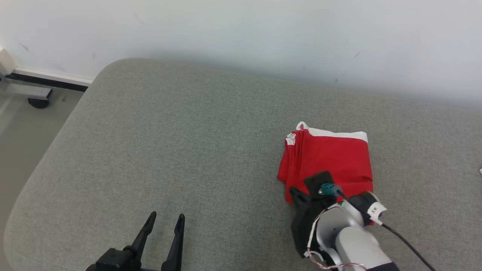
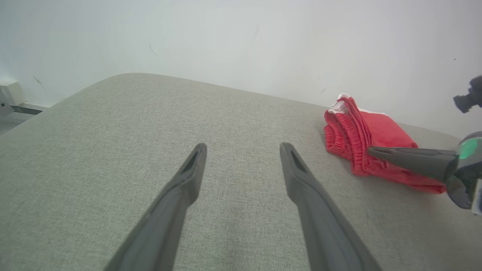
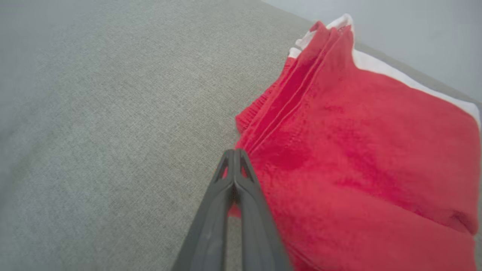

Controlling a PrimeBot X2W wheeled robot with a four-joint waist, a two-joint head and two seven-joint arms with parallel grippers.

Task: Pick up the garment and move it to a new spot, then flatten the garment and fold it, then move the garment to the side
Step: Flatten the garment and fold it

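Lying folded, garment [image 1: 331,158] sits beside closed right end effector [image 3: 234,151].

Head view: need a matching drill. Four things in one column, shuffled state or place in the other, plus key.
Things:
1. garment
2. left gripper
3. right gripper
4. wall

States or places:
A. open, over bare cushion
B. white, behind the cushion
C. shut, tips at the garment's edge
D. red, folded, white band at the far edge

Pairs: 1-D, 2-A, 3-C, 4-B
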